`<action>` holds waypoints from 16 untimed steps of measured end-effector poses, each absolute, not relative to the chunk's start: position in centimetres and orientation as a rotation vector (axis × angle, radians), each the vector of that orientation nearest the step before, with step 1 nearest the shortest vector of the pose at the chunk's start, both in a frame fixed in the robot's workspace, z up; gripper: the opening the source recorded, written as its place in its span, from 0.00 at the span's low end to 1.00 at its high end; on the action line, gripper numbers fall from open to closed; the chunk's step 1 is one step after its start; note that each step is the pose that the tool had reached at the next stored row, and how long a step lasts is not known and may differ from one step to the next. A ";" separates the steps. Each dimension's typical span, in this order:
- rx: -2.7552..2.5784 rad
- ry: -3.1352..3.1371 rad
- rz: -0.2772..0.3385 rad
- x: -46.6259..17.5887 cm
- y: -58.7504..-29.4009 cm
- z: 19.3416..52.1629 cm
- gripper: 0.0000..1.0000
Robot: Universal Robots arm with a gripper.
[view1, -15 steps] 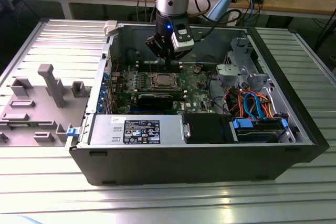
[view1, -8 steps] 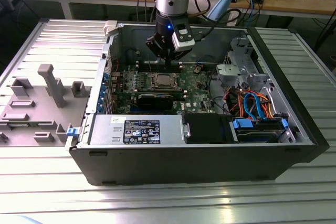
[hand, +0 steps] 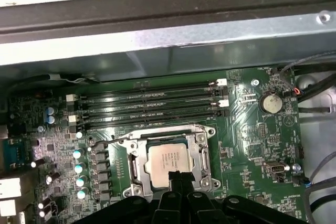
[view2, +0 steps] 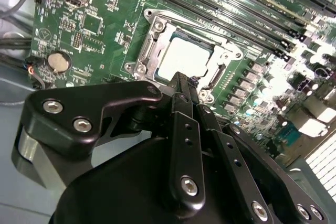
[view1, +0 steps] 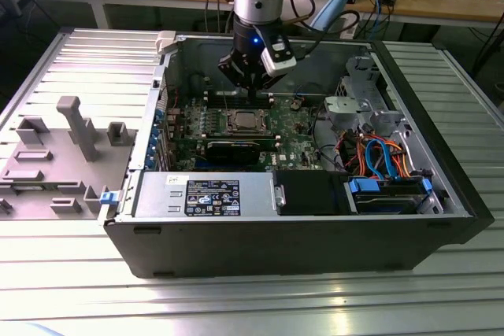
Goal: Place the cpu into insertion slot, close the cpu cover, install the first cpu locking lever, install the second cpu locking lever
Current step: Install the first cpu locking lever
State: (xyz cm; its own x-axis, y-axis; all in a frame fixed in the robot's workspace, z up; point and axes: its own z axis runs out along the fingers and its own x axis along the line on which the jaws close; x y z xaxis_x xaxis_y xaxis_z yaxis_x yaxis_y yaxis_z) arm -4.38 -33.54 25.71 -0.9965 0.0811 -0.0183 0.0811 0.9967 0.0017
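Observation:
The cpu (hand: 167, 162) lies flat in the insertion slot (hand: 137, 162) on the green board; its pale silver face also shows in the second wrist view (view2: 185, 56) and the exterior view (view1: 242, 121). The cpu cover (hand: 202, 156) lies down around the chip as a shiny frame (view2: 151, 52). A thin wire locking lever (hand: 113, 139) runs along the socket's side by the memory slots. My gripper (hand: 178, 178) is shut with nothing held, its black tip (view2: 181, 80) just over the socket's edge away from the memory slots. I cannot tell if it touches. The exterior view has the gripper (view1: 250, 90) hanging behind the socket.
Long black memory slots (hand: 149, 103) lie beside the socket, and a coin battery (hand: 271, 103) sits on the board. The case wall (hand: 168, 40) rises close behind. Drive cage and orange and blue cables (view1: 378, 155) fill the exterior view's right; a power supply (view1: 206, 194) lies in front.

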 end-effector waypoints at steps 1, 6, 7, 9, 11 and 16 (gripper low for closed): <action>0.103 3.122 0.002 -4.4 -33.5 25.7 0.11; 0.073 3.122 0.002 -4.4 -33.5 25.7 0.11; 0.073 3.122 0.002 -4.4 -33.5 25.7 0.11; 0.073 3.122 0.002 -4.4 -33.5 25.7 0.11; 0.073 3.122 0.002 -4.4 -33.5 25.7 0.11; 0.073 3.122 0.002 -4.6 -33.5 25.7 0.11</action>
State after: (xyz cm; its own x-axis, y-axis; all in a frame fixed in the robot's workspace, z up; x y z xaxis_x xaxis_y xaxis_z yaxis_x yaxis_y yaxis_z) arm -4.58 -33.53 25.70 -0.9987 0.0469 -0.0183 0.0468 0.9989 0.0019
